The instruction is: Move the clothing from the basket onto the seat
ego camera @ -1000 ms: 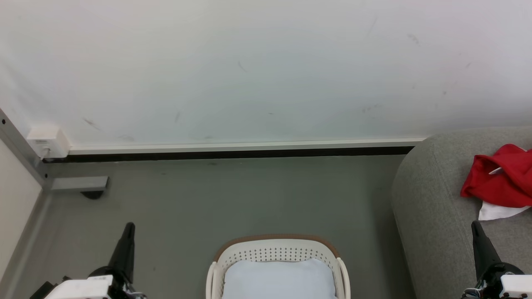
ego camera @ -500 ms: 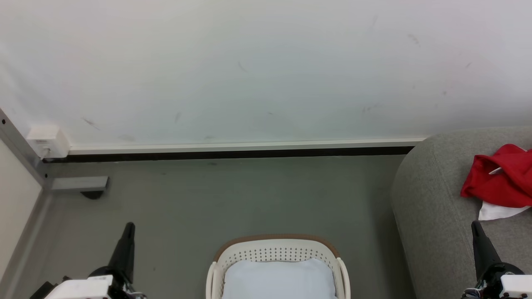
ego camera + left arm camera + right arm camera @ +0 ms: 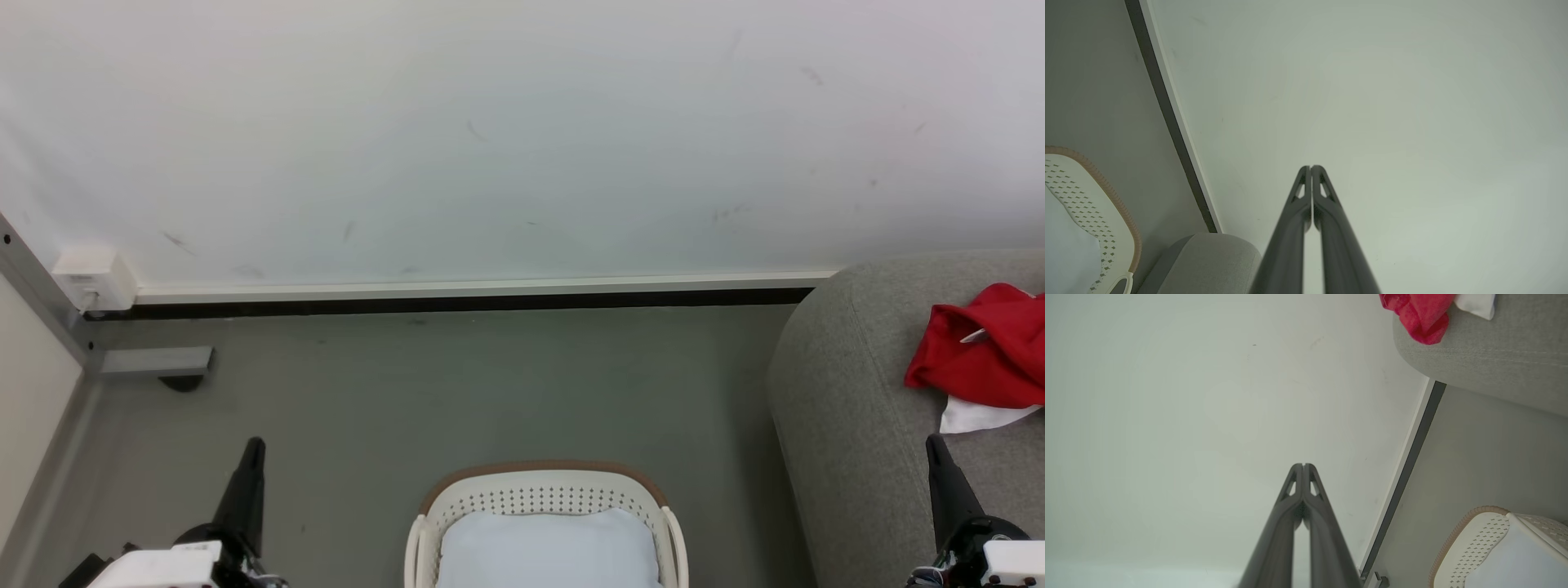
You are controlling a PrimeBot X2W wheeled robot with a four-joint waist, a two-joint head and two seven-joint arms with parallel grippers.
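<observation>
Clothing (image 3: 980, 351), a bright red heap with a white panel at its lower edge, lies on the grey seat (image 3: 849, 425) at the right edge of the head view, well apart from the basket (image 3: 539, 488). The cream-white basket, brown-rimmed with perforated walls, stands on the grey floor (image 3: 490, 392) at bottom centre, cut off by the frame. The part in view holds a flat, pale blue-white lining (image 3: 547, 547). The left gripper (image 3: 255, 447) rises at lower left and the right gripper (image 3: 932, 445) at lower right. In each wrist view the two dark fingers are pressed together tip to tip, gripping nothing, and point at the pale wall (image 3: 522, 139). A small white box (image 3: 91, 278) sits at the wall's foot at middle left; what may be a label on it is too small to read.
</observation>
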